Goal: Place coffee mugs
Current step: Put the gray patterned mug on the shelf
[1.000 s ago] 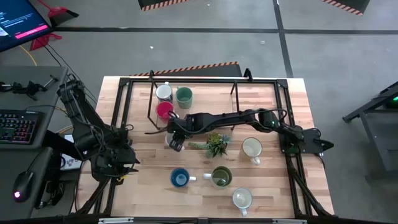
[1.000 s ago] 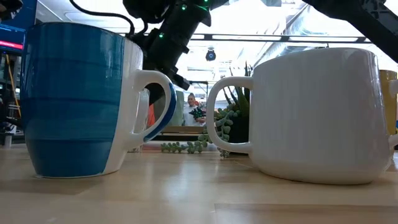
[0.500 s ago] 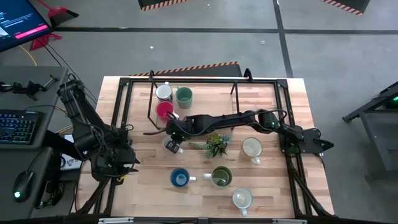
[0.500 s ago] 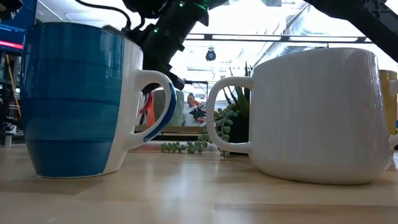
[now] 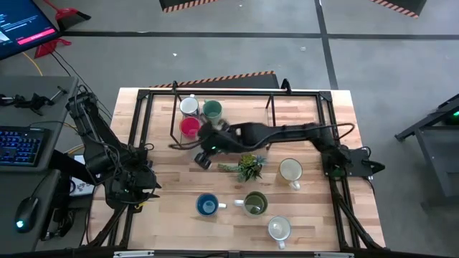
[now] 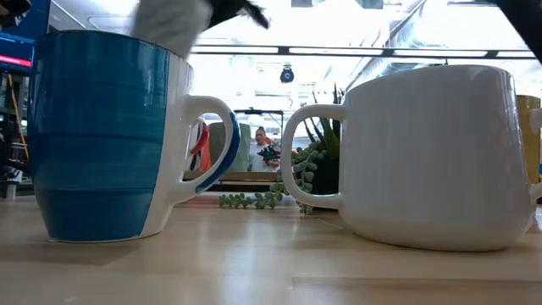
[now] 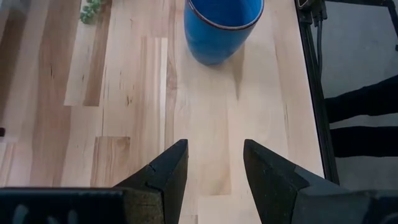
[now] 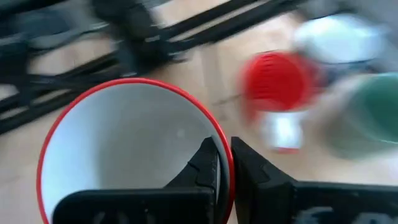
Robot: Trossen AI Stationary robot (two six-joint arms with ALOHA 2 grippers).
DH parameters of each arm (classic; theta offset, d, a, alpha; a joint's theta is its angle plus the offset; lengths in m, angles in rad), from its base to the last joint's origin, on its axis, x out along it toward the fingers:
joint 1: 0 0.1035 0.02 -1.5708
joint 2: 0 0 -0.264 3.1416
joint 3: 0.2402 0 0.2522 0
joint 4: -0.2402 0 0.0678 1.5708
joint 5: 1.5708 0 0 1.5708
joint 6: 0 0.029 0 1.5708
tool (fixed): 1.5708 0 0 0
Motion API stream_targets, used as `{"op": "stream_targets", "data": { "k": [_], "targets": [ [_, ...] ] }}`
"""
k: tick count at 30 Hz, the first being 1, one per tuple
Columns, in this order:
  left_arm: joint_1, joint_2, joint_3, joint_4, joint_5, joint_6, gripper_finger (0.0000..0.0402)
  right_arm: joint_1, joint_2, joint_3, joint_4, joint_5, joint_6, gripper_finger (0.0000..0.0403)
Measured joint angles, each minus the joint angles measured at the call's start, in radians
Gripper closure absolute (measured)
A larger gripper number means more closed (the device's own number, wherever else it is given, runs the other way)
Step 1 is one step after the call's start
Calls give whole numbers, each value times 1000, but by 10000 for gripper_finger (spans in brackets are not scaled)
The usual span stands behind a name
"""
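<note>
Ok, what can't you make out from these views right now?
- Right wrist view: the right end effector pinches the red-rimmed white ceramic mug; its handle and outside are cut off.
- Same view: the red mug beyond is motion-blurred.
- Low view: a white blur, probably the held mug, is cut by the top edge.
- Low view: the blue glazed mug hides the table behind it.

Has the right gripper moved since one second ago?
Yes. The right gripper, shut on the red-rimmed white mug, moved almost straight up.
</note>
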Motion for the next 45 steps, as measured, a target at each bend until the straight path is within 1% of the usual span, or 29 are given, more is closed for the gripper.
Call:
{"op": "stream_targets", "data": {
  "k": [3, 6, 8, 10, 13, 15, 18, 20, 25, 28, 32, 38, 45],
  "targets": [
    [0, 0, 0, 0, -1, 17, 255, -1, -54, 11, -138, 114, 39, 402],
    [0, 0, 0, 1, -3, 43, 255, -17, -92, 17, -248, 167, 106, 402],
    [0, 0, 0, 1, -16, 51, 255, -36, -112, 20, -322, 183, 156, 402],
    [0, 0, 0, 1, -26, 52, 255, -59, -117, 20, -390, 176, 198, 402],
    [0, 0, 0, 1, -27, 52, 255, -100, -112, 18, -475, 174, 217, 403],
    [0, 0, 0, 1, -27, 52, 255, -128, -113, 17, -494, 172, 229, 403],
    [0, 0, 0, 1, -27, 52, 255, -168, -114, -2, -486, 136, 230, 403],
    [0, 0, 0, 1, -27, 52, 255, -186, -114, -30, -448, 104, 230, 403],
    [0, 0, 0, 2, -27, 50, 255, -195, -113, -168, -324, 54, 238, 403],
    [0, 0, 0, 2, -25, 45, 255, -194, -112, -258, -207, 19, 242, 403],
    [0, 0, 0, 2, -23, 24, 255, -194, -112, -338, -108, -20, 255, 403],
    [0, 0, 0, 2, -22, 24, 255, -198, -112, -348, -47, -14, 250, 403],
    [0, 0, 0, 2, -22, 23, 255, -202, -93, -349, -52, -15, 277, 403]
  ]
}}
